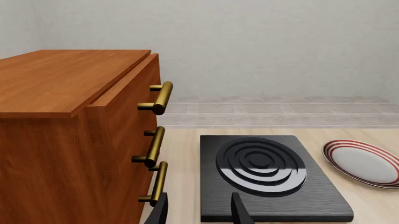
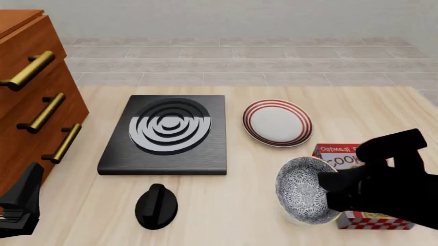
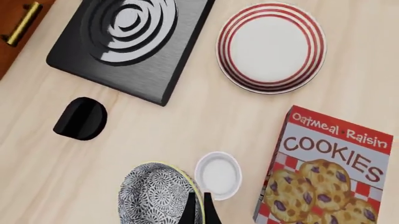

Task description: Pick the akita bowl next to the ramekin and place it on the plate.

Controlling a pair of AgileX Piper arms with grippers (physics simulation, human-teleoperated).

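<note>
Speckled akita bowl [image 2: 306, 190] tilted, lifted off table [image 2: 226, 215], rim pinched in right gripper [image 3: 199, 210]. Ramekin [image 3: 218, 174] just beside it, cookie box [image 3: 327, 172] on other side. Red-ringed plate [image 2: 277, 122] well apart, bare. Left gripper [image 1: 198, 215] fingers spread, holding nothing.

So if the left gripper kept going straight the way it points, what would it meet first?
Judging by the left wrist view, the left gripper points at the black slab with rings, so it would probably meet the slab's near edge first. The wooden drawer cabinet sits just beside that line; depth is hard to judge.
</note>
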